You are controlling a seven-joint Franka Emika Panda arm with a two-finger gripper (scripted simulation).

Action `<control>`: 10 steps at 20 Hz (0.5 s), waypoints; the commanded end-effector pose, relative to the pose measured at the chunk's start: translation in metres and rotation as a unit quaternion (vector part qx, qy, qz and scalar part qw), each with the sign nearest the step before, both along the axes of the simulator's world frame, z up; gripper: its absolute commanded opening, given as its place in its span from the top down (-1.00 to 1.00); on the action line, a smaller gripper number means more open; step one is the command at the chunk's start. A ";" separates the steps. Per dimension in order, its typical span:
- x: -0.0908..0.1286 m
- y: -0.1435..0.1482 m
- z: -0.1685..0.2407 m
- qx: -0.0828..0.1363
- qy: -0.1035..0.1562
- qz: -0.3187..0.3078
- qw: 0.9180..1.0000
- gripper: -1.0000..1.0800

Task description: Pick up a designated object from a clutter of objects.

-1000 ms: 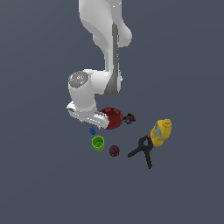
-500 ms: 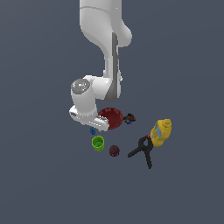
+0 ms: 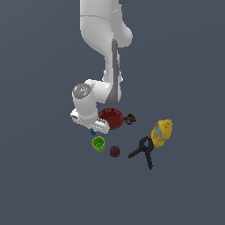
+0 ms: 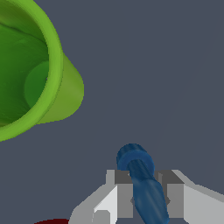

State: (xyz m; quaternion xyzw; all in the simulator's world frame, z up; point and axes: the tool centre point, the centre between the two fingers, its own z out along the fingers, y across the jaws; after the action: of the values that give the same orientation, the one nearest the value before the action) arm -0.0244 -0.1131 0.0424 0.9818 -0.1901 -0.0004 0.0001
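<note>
Two fingers [image 4: 124, 192] of my gripper [image 4: 143, 194] clamped on blue obj [image 4: 142, 181]. Green cup [image 4: 30, 70] near, upright; red bowl [image 3: 112, 118] just beside.

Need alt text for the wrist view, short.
The gripper has its two fingers on either side of a slim blue object. A green cup stands open nearby on the grey floor.

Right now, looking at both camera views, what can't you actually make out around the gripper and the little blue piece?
- Blue object: its far end is cut off by the wrist view's edge; in the exterior view it is mostly hidden under the gripper.
- Pads touching it or not: cannot tell.
- Green cup: cropped by the wrist view's edge.
- Multicoloured piece: too small to identify.
</note>
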 end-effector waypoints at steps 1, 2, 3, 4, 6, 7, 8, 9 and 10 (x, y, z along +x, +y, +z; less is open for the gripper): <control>0.000 0.000 0.000 0.000 0.000 0.000 1.000 1.00; 0.000 0.000 0.000 0.000 0.000 0.000 1.000 1.00; 0.000 0.000 0.000 0.000 0.000 0.000 1.000 1.00; 0.000 0.000 0.000 0.000 0.000 0.000 1.000 1.00; 0.000 0.000 0.000 0.000 0.000 0.000 1.000 1.00; 0.000 0.000 0.000 0.000 0.000 0.000 1.000 1.00; 0.000 0.000 0.000 0.000 0.000 0.000 1.000 1.00; 0.000 0.000 0.000 0.000 0.000 0.000 1.000 1.00; 0.001 0.001 0.001 0.000 0.000 0.000 1.000 1.00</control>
State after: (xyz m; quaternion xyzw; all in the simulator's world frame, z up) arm -0.0240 -0.1128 0.0426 0.9818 -0.1902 -0.0002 0.0000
